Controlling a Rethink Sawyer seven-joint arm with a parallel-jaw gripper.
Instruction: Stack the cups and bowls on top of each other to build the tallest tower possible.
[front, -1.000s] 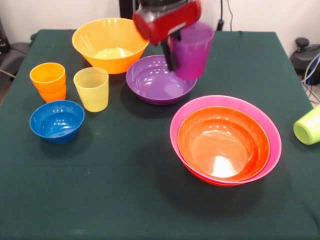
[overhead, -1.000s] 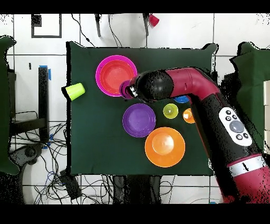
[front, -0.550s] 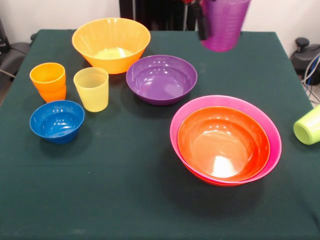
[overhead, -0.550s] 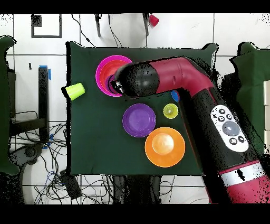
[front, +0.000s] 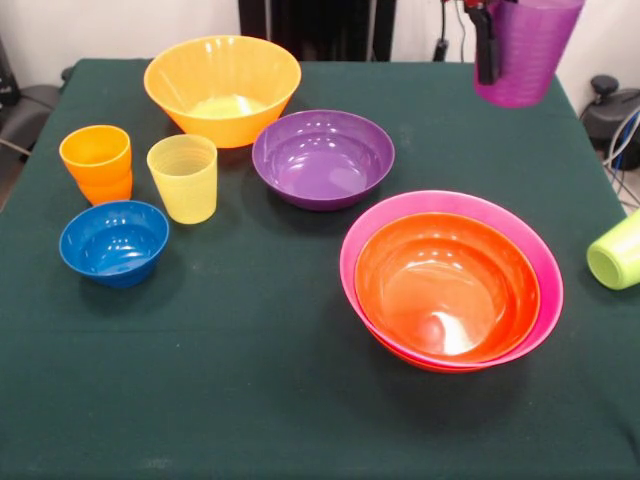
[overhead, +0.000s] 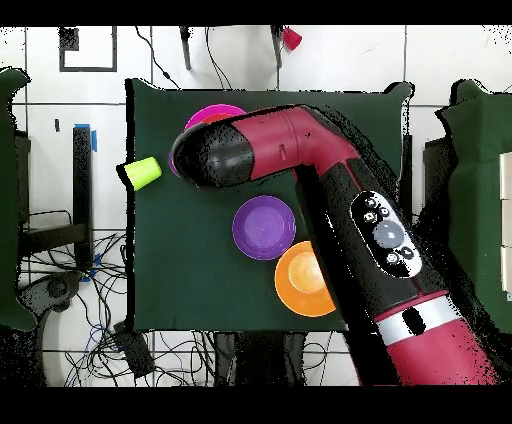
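The gripper (front: 487, 45) clamps the translucent purple plastic cup (front: 525, 50) by its rim, high at one o'clock from the glossy red-orange bowl (front: 446, 287) nested in the pink bowl (front: 525, 240). Released off-centre, the cup would likely tip and roll.

The arm (overhead: 300, 180) hides most of the pink bowl (overhead: 222, 111) overhead, perhaps the cups too.
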